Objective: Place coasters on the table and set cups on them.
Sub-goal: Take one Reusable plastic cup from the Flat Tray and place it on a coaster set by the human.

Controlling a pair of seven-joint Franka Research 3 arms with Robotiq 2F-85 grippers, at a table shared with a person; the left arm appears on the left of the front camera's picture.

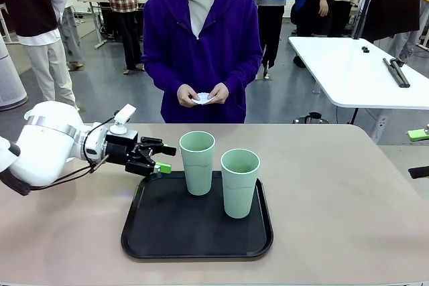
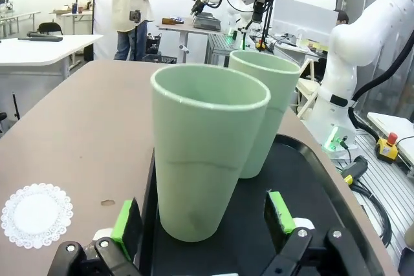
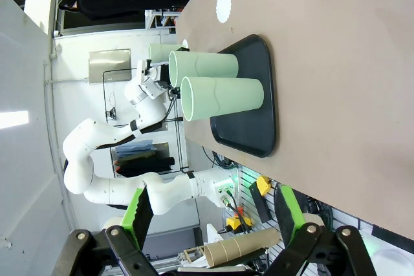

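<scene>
While my left gripper (image 1: 163,159) hung spread at the tray's (image 1: 167,232) left edge, the nearer cup (image 1: 197,162) stood upright on the tray, dead ahead of its fingers; my right gripper (image 3: 213,214), also spread, sat farther off.

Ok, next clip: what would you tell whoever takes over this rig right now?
Left claw: open, pads just short of the nearer cup on the black tray, not closed.
Right claw: open, empty, away from the tray.
The second cup stands on the tray too.
One empty coaster lies on the table; the person's hands hold white coasters.
A third cup is on a coaster already; the other two remain.
</scene>
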